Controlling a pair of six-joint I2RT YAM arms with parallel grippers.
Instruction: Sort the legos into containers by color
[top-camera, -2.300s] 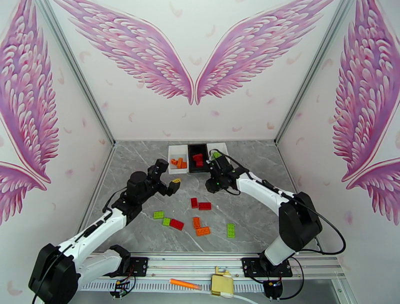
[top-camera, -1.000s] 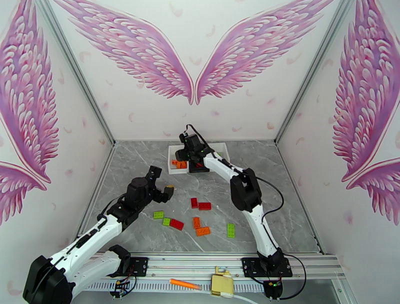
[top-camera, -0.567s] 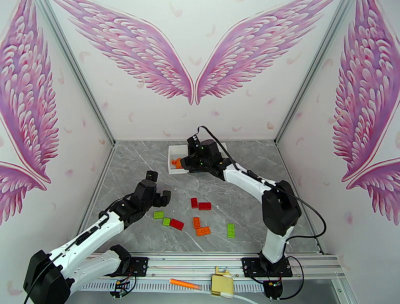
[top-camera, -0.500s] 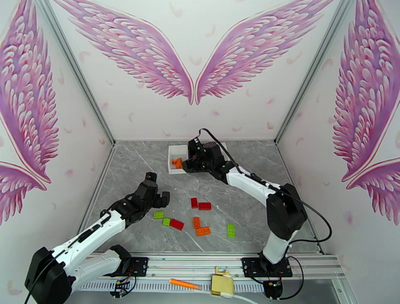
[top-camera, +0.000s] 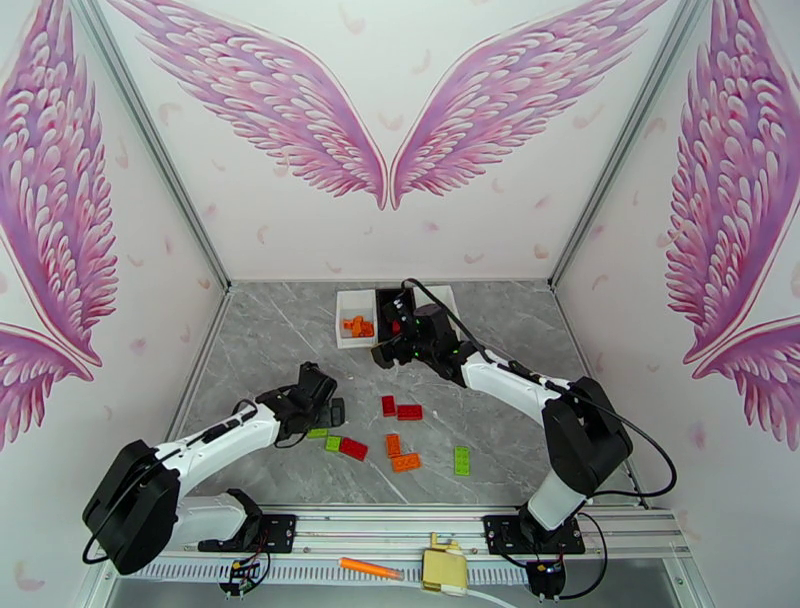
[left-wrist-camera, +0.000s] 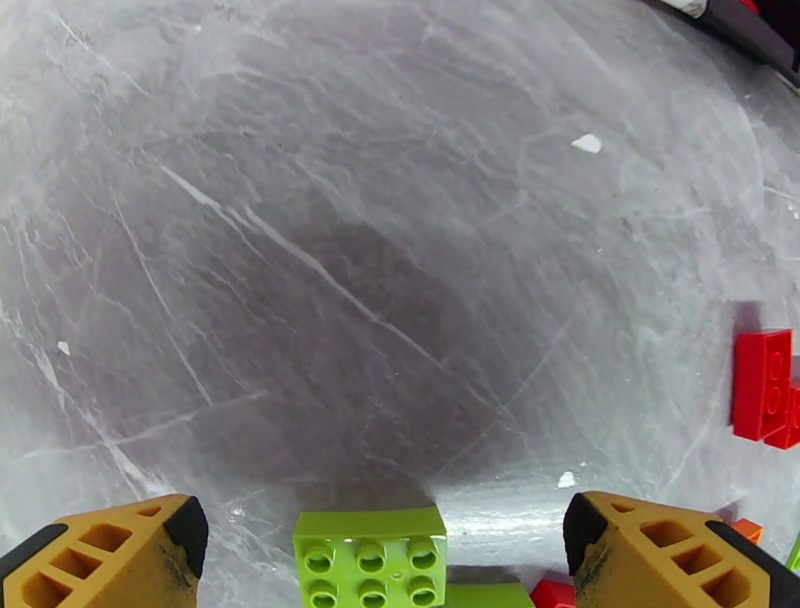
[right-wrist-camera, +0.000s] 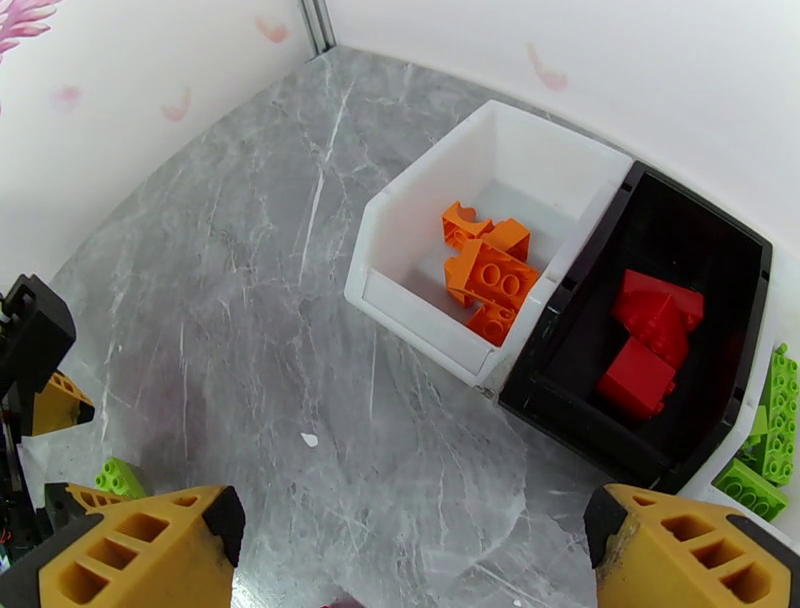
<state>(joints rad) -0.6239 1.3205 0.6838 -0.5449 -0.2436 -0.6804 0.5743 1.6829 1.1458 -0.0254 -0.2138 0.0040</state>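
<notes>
**Three bins, one colour apiece; both grippers empty**

The containers stand in a row at the far edge of the grey marble table (top-camera: 270, 330), their sides touching. The left white bin (right-wrist-camera: 420, 335) holds a small heap of orange legos (right-wrist-camera: 490, 272) gathered toward its black neighbour. The black bin (right-wrist-camera: 700, 218) in the middle holds red legos (right-wrist-camera: 645, 345), piled near its centre. The right white bin (top-camera: 446, 293) is partly hidden behind the right arm in the overhead view; in the right wrist view green legos (right-wrist-camera: 770, 440) lie in it, at the frame's edge.

The right gripper (right-wrist-camera: 415, 560) hangs over bare table just in front of the left white bin and the black one, its fingers spread wide with nothing between them.

The left gripper (left-wrist-camera: 385, 550) is down near the table, well apart from the bins, at the left end of the loose legos (top-camera: 405, 462). Its fingers stand wide, one on each side of a green brick (left-wrist-camera: 370, 555) that lies flat, studs up, with a gap on both sides. About eight bricks in red, orange and green lie scattered on the table, none in a bin.
</notes>
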